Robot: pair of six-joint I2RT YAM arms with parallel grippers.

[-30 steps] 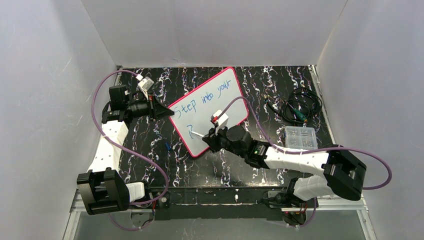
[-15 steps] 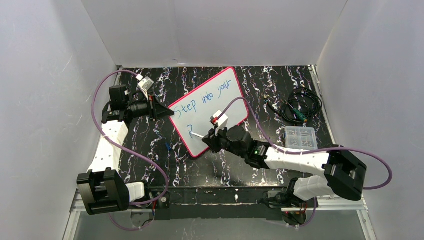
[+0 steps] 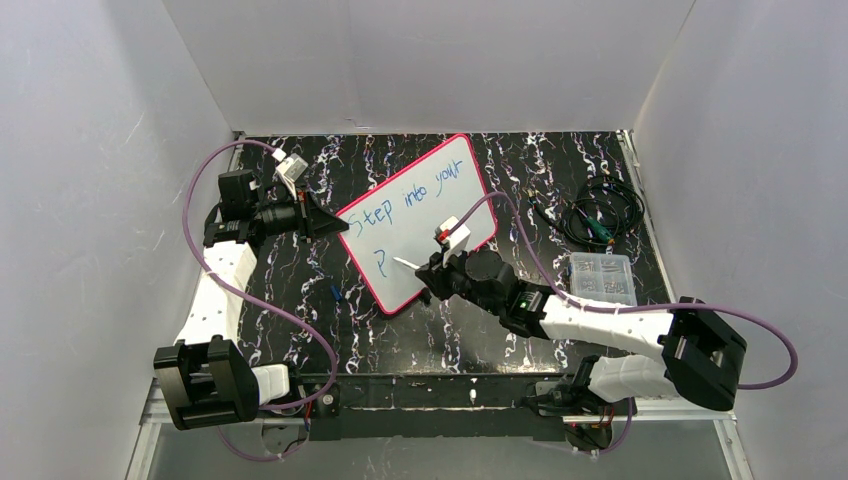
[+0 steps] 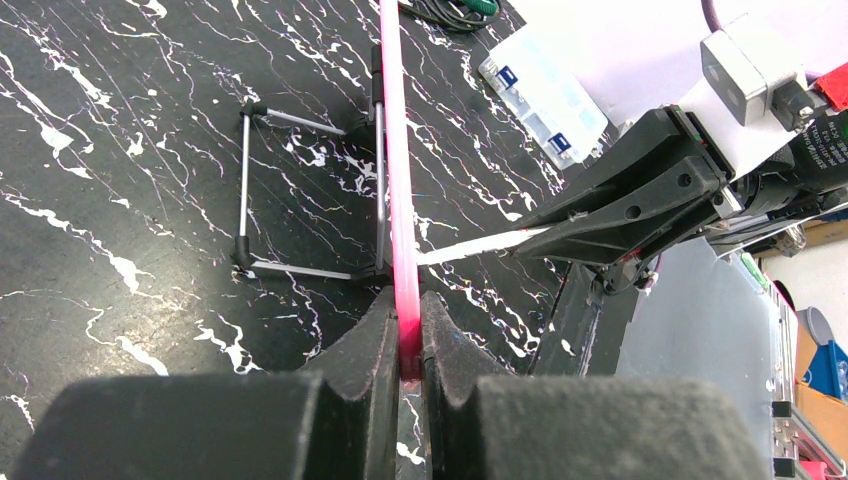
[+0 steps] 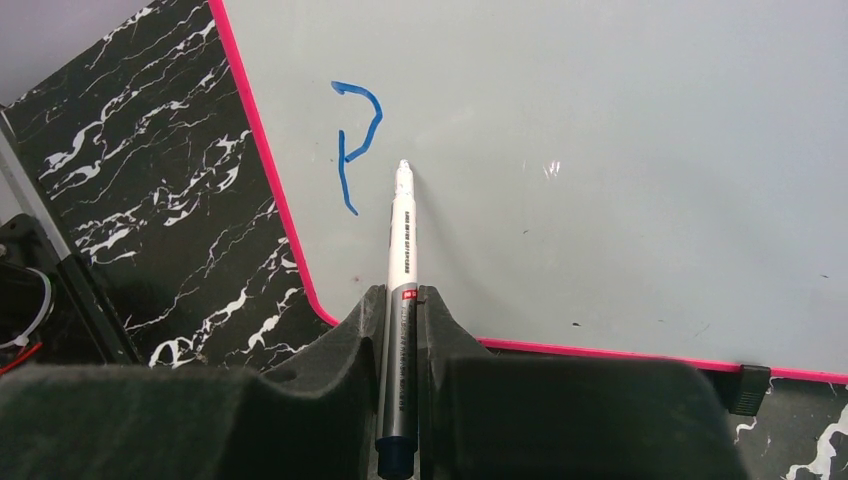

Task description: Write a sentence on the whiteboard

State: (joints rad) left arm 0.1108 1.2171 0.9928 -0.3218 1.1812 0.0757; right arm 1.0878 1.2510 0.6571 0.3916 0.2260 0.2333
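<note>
Right now the left gripper (image 4: 404, 340) is pressing its two black fingers together on the thin pink-red frame of the flat, white, round-cornered whiteboard (image 3: 412, 232). It is pinching the board's edge, which is running straight out ahead of it. Just beyond those fingers and to their left, a thin metal wire easel (image 4: 245, 190) is propping the board up at a tilt.

The right gripper (image 5: 402, 297) is squeezing a slim white marker pen (image 5: 404, 235) with a dark blue rear end, and the barrel is pointing straight forward from between its fingers. The pen's tip is sitting against the board face directly ahead of this gripper, apparently touching it.

The blue handwritten sentence (image 3: 405, 195) is reading "Step into your" along the upper line, farther up the board than the pen. A lone blue letter P (image 5: 352, 150) is starting the second line, just left of the tip.

Off to the right of the right gripper (image 3: 432, 270), a clear plastic compartment box (image 3: 601, 276) is lying on the black marbled tabletop (image 3: 300, 290). A coil of dark cables (image 3: 600, 215) is lying beyond it.
</note>
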